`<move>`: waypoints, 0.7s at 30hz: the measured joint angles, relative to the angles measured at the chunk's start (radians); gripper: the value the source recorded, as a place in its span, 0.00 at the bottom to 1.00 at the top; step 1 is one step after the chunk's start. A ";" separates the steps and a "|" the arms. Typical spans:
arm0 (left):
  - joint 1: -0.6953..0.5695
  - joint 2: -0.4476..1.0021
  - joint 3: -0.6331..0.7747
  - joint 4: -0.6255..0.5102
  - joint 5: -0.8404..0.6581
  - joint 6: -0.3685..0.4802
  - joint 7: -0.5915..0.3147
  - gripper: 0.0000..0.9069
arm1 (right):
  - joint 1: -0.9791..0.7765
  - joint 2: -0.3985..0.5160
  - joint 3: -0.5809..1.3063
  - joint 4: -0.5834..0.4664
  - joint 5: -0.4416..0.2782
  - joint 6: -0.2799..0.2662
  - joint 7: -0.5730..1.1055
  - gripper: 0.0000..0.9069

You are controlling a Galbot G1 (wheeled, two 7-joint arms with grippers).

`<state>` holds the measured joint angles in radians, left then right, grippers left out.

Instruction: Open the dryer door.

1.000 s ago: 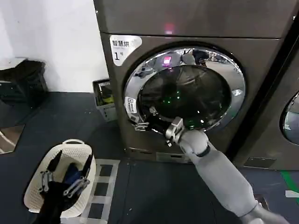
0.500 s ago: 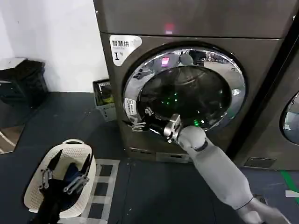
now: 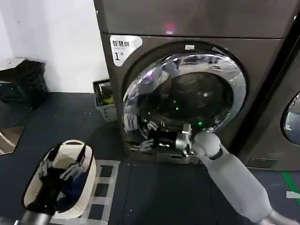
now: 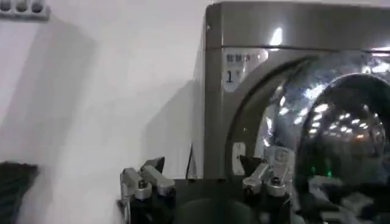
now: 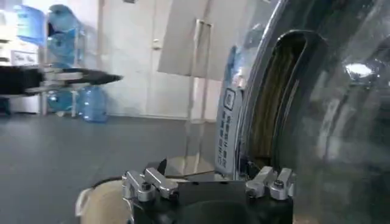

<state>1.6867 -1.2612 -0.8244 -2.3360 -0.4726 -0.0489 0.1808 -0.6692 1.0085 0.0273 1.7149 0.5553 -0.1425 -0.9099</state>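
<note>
The dryer [image 3: 262,61] is the grey-brown machine with a white "1" label [image 3: 124,47]. Its dryer door [image 3: 187,93], chrome-rimmed around dark glass, stands ajar, the left edge swung out from the drum mouth. My right gripper [image 3: 147,135] is open at the door's lower left edge. In the right wrist view the sticker-bearing rim [image 5: 226,131] runs down between the spread fingers of the right gripper [image 5: 207,182], closer to one finger. My left gripper [image 3: 61,166] hangs open and empty high over the basket. The left wrist view has the left gripper [image 4: 207,176] facing the dryer [image 4: 213,103].
A white laundry basket [image 3: 70,145] with dark clothes stands on the floor at lower left. A small crate [image 3: 104,98] sits by the wall beside the dryer. The neighbouring machine [image 3: 286,122] is at the right. A black bin [image 3: 23,79] stands far left.
The door's left edge has swung outward from shut. My right gripper has moved down and back toward me with that edge. The left gripper has shifted slightly over the basket.
</note>
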 joint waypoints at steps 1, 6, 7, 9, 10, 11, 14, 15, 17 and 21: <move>-0.014 0.021 0.003 0.023 -0.017 -0.004 0.000 1.00 | -0.013 -0.008 0.009 0.011 0.001 0.000 -0.019 1.00; -0.097 0.128 0.035 0.130 -0.107 -0.043 0.002 1.00 | -0.073 -0.048 0.055 0.067 0.008 0.000 -0.116 1.00; -0.113 0.146 0.042 0.151 -0.124 -0.045 0.002 1.00 | -0.084 -0.054 0.064 0.075 0.008 0.001 -0.132 1.00; -0.147 0.186 0.061 0.197 -0.167 -0.047 0.014 1.00 | -0.109 -0.068 0.084 0.095 0.007 0.008 -0.158 1.00; -0.162 0.205 0.069 0.219 -0.188 -0.047 0.025 1.00 | -0.124 -0.077 0.097 0.107 0.006 0.015 -0.172 1.00; -0.178 0.226 0.078 0.243 -0.208 -0.048 0.045 1.00 | -0.136 -0.083 0.106 0.116 0.006 0.017 -0.182 1.00; -0.224 0.286 0.108 0.312 -0.256 -0.057 0.091 1.00 | -0.172 -0.102 0.137 0.140 0.013 0.027 -0.218 1.00; -0.239 0.306 0.120 0.333 -0.269 -0.060 0.109 1.00 | -0.184 -0.108 0.148 0.148 0.018 0.028 -0.227 1.00; -0.274 0.348 0.144 0.376 -0.302 -0.060 0.139 1.00 | -0.205 -0.117 0.168 0.165 0.026 0.035 -0.240 1.00; -0.360 0.424 0.215 0.461 -0.354 -0.059 0.201 1.00 | -0.249 -0.136 0.210 0.196 0.034 0.050 -0.273 1.00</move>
<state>1.3263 -0.8376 -0.6095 -1.8750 -0.8270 -0.1084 0.3817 -0.9182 0.8722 0.2376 1.9105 0.5892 -0.0928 -1.1833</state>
